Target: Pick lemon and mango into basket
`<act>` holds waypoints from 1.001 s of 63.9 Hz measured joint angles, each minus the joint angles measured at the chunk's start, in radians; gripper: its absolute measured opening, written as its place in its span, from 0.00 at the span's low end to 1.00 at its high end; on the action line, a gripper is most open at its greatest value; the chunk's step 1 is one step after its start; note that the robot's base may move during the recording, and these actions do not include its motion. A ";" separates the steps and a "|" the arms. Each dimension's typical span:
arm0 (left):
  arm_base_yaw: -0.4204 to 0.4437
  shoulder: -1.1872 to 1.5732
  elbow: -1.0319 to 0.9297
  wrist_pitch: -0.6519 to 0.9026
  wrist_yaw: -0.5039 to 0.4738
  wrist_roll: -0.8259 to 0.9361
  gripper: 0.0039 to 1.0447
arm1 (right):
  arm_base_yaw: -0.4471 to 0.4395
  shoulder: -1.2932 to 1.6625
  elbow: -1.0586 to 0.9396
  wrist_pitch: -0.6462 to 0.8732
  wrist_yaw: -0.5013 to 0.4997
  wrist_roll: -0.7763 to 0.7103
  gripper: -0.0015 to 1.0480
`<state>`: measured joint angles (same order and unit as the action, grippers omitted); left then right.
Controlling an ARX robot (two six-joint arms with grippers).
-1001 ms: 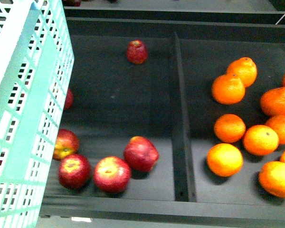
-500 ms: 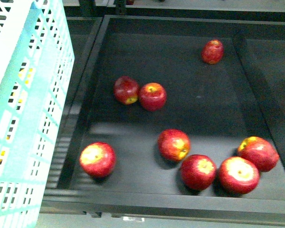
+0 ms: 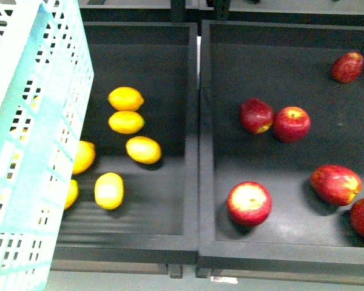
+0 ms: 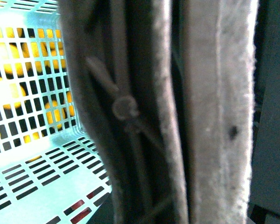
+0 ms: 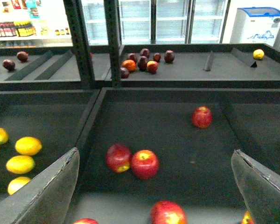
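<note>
Left tool point(image 4: 135, 112) is pinched tight on the handle of the basket point(image 3: 42, 151), zip tie caught right between its pads, and that looks like the whole point: the aqua basket hangs tilted off that tool, its slotted wall overlapping the lemon bin, so a drop would be a short trip. Right tool point(image 5: 155, 151) is spread wide and empty, fingers framing red apples point(image 5: 118, 157) straight ahead of it. Wrong fruit! The lemon point(image 3: 144, 150) sits off to that tool's left, across the divider wall point(image 3: 194, 121) of the counter point(image 3: 197, 250), near the basket-holding tool. It lies on its side, long axis crosswise to the robot with a slight slant, one pointed end toward the basket, the other toward the divider; I'd judge a grasp wants fingers across its short middle. Other lemons point(image 3: 126, 98) lie around it. Mango? Can't pick one out for sure.
</note>
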<state>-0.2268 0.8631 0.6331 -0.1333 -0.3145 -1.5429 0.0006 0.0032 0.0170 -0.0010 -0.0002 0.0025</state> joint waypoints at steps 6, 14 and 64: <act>0.000 0.000 0.000 0.000 0.000 0.000 0.14 | 0.000 0.000 0.000 -0.001 0.001 0.001 0.92; 0.000 0.000 0.000 0.000 -0.002 0.001 0.14 | 0.000 0.000 0.000 -0.001 0.001 0.000 0.92; 0.006 0.002 0.000 0.000 -0.017 0.001 0.14 | -0.002 0.000 0.000 0.000 -0.009 0.000 0.92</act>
<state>-0.2207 0.8646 0.6331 -0.1333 -0.3317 -1.5417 -0.0010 0.0036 0.0170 -0.0013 -0.0093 0.0025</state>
